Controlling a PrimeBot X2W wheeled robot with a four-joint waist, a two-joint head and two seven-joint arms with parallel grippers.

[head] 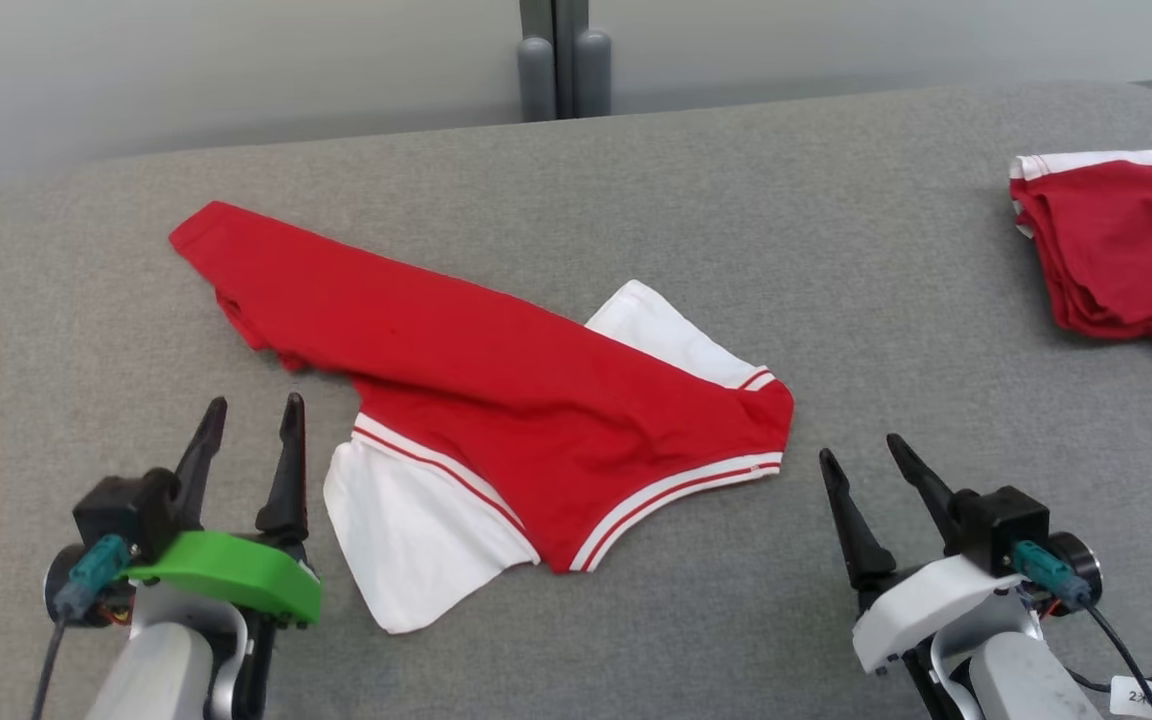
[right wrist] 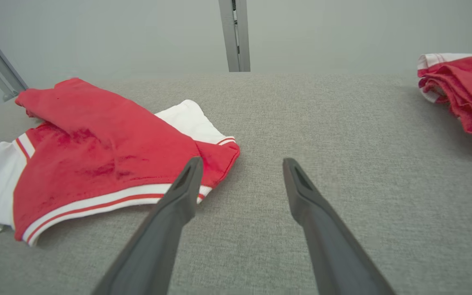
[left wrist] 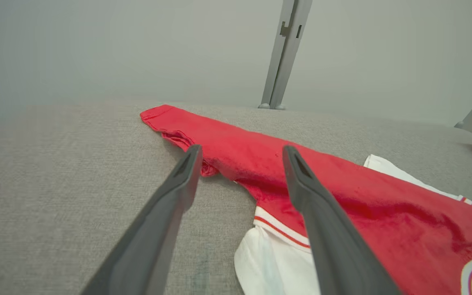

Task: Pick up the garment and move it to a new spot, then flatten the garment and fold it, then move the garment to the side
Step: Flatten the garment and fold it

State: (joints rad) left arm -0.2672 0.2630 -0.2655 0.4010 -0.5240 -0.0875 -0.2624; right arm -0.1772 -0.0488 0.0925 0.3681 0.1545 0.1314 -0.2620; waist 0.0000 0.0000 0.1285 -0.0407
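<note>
Surface: grey woven cloth-covered table (head: 936, 330), coarse matte weave, rounded far corners. It probably offers some friction against cloth.

Task item: red-and-white soft knit garment (head: 496, 400), at table centre. It lies askew rather than flat. A long red panel runs from ten o'clock towards four o'clock. One white sleeve pokes out at one o'clock and a second white flap at seven o'clock. White ribbed trim with a thin red stripe edges the near side. There are shallow wrinkles in the red body and a bunched fold at its ten o'clock end.

Handling, my estimate: light, limp and not fragile. It will sag and drape from any single pinch, so two holds well apart suit it better. The striped ribbed edge looks thicker and firmer, so I would pinch there, at the four o'clock corner and near the seven o'clock flap.

Second item: folded red knit pile with white band (head: 1121, 250), at two o'clock, well apart from the garment.

Left gripper (head: 256, 400): seven o'clock, dark tapered fingers spread, holding nothing, just beside the white flap.

Right gripper (head: 858, 447): five o'clock, fingers spread, empty, near the striped corner.
</note>
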